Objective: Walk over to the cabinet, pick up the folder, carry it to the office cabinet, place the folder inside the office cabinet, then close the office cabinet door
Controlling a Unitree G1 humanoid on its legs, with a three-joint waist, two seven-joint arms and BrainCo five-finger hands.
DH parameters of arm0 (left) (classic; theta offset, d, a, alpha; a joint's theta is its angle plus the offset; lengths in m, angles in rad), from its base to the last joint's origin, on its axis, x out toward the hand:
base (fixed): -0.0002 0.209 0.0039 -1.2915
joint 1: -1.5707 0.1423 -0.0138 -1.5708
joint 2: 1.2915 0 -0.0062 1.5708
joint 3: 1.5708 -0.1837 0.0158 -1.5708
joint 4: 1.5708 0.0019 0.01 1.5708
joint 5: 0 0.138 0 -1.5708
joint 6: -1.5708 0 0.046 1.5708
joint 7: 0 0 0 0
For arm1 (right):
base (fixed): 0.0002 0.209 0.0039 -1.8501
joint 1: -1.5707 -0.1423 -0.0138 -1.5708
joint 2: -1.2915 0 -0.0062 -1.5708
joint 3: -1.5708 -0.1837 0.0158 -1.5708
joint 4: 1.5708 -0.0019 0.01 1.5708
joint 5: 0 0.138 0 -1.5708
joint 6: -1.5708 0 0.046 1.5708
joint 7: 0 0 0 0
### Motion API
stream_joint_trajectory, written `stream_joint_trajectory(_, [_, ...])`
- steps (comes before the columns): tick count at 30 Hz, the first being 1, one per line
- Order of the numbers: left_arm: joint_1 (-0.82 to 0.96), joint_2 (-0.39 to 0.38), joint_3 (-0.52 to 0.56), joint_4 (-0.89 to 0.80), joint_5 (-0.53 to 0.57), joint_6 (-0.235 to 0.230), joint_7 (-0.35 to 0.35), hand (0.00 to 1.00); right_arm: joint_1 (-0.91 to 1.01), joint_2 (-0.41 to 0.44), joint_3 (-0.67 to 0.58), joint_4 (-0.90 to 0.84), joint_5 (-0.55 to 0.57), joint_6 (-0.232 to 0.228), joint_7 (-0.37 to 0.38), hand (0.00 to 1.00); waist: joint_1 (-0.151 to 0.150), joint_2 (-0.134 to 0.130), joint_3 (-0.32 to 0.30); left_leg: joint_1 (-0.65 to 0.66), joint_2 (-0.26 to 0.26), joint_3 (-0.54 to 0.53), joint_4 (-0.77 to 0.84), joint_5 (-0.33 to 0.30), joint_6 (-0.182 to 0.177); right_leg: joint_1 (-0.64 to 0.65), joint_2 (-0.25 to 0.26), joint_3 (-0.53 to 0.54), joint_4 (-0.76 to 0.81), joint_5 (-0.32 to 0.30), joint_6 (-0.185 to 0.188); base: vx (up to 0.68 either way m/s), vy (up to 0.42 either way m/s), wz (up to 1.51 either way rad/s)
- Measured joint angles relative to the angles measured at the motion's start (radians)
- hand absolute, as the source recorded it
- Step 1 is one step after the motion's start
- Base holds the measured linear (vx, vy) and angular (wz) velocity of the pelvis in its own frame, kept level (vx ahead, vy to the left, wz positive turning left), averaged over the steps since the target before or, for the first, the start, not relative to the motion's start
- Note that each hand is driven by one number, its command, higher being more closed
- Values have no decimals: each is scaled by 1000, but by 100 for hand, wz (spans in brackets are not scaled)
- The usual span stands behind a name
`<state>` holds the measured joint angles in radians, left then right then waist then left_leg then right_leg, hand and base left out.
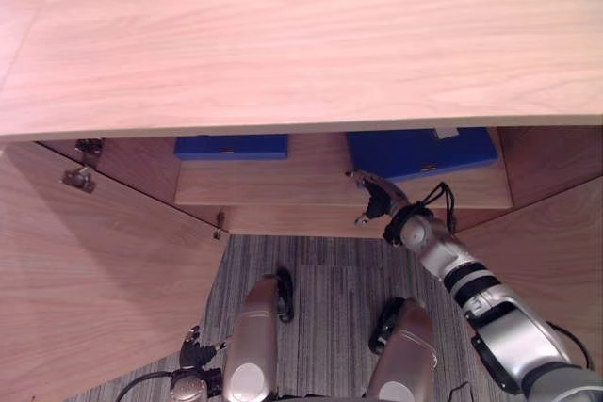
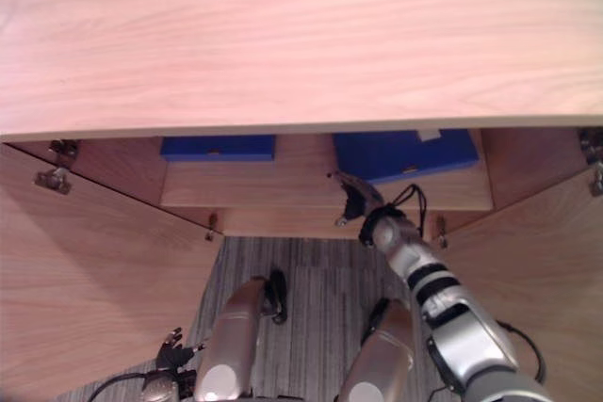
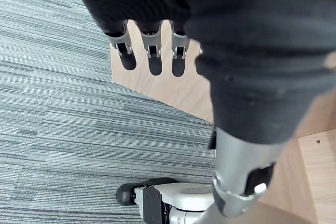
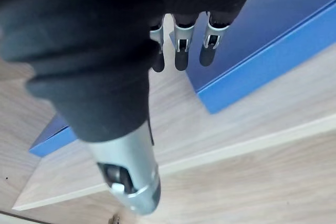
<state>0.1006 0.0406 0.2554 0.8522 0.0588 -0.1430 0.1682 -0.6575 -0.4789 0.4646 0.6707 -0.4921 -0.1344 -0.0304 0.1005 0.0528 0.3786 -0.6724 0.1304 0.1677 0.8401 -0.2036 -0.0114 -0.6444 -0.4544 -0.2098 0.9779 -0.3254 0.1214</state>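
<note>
Two blue folders lie flat on the shelf [image 1: 283, 185] inside the open office cabinet: one on the left [image 1: 231, 146], one on the right [image 1: 419, 151], the latter partly under the cabinet's wooden top [image 1: 301, 35]. My right hand [image 1: 377, 202] hovers at the shelf's front edge, just in front of the right folder [image 4: 273, 30]. Its fingers [image 4: 181, 51] are straight, hold nothing and point at the shelf by that folder's corner. My left hand [image 3: 153, 56] hangs low over the carpet at my left side, fingers relaxed and empty.
Both cabinet doors stand open: the left door [image 1: 94, 270] swings out beside me, the right door [image 1: 556, 233] on the other side. Metal hinges [image 1: 83, 167] show on the left door. Grey striped carpet [image 3: 52, 103] covers the floor.
</note>
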Motion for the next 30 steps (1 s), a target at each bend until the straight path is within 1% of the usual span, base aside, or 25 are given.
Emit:
stream_joint_trajectory(2, [-15, 1, 9, -1, -17, 0, 0, 0, -36, -17, 0, -16, 1, 4, -2, 0, 2, -8, 27, -32, 6, -4, 35, -9, 2, -30, -1, 7, 31, -2, -12, -15, 55, 2])
stream_joint_trajectory(3, [-18, 1, 12, -1, -17, 0, 0, 0, -46, -19, 0, -23, 1, 5, -2, 0, 4, -11, 29, -46, 9, -4, 43, -10, 3, -43, -1, 10, 38, -4, -14, -16, 46, -1])
stream_joint_trajectory(5, [-44, 3, 20, -1, -20, 1, 0, 0, -94, -30, -3, -55, 4, 6, -14, 0, 4, -14, 45, -105, 14, -15, 74, -12, 4, -99, 0, 11, 68, -10, -11, -15, 18, 6])
stream_joint_trajectory(8, [-79, 6, 23, -3, -27, 1, 1, 0, -148, -31, -6, -56, 12, 13, -26, 0, 9, -16, 67, -163, 14, -31, 106, -8, 8, -149, -2, 12, 105, -19, -15, -10, -15, 11])
stream_joint_trajectory(11, [-86, 5, 24, -32, -33, 0, 1, 0, -174, -41, -6, -76, 30, 18, -37, 0, 15, -18, 71, -217, 15, -47, 132, -8, 8, -196, -4, 11, 133, -29, -14, -6, -23, 8])
stream_joint_trajectory(13, [-91, 4, 25, -58, -40, 0, 0, 0, -196, -72, -6, -133, 36, 18, -39, 0, 19, -22, 79, -272, 15, -56, 150, -6, 3, -247, -6, 11, 155, -34, -11, -12, -22, 9])
stream_joint_trajectory(16, [-99, 4, 31, -83, -60, 0, 0, 0, -214, -98, -9, -182, 36, 18, -53, 0, 21, -27, 95, -321, 15, -66, 163, 0, 2, -290, -7, 9, 172, -34, -11, -21, -14, 6])
stream_joint_trajectory(17, [-101, 4, 40, -98, -60, 0, 1, 0, -216, -109, -12, -205, 38, 17, -55, 0, 22, -33, 99, -340, 15, -69, 166, 3, 1, -310, -7, 9, 179, -34, -11, -17, -9, 5])
stream_joint_trajectory(20, [-101, 3, 46, -141, -60, 0, 1, 0, -225, -147, -20, -249, 40, 8, -60, 0, 26, -39, 103, -390, 15, -79, 176, 6, 3, -351, -6, 3, 190, -35, -13, -8, -4, 5])
stream_joint_trajectory(22, [-101, 2, 46, -159, -60, 1, 1, 0, -235, -149, -43, -249, 40, 0, -60, 0, 27, -40, 104, -407, 15, -82, 181, 8, 1, -367, -7, 2, 195, -35, -14, 2, 2, 3])
stream_joint_trajectory(24, [-101, 2, 46, -184, -60, 1, 1, 0, -257, -170, -50, -258, 40, -1, -60, 0, 30, -41, 105, -431, 15, -84, 182, 15, -5, -389, -6, 1, 197, -35, -14, 8, 0, 5])
stream_joint_trajectory(27, [-100, 2, 52, -219, -60, 2, 1, 0, -294, -214, -50, -279, 41, 6, -60, 0, 35, -43, 108, -467, 16, -91, 186, 21, -2, -419, -6, 0, 201, -35, -14, 13, 1, 3])
stream_joint_trajectory(30, [-98, 2, 58, -256, -60, 4, 3, 0, -358, -245, -52, -286, 42, 29, -60, 0, 37, -43, 115, -501, 17, -97, 196, 24, 3, -452, -5, -1, 210, -35, -15, 23, -2, 1])
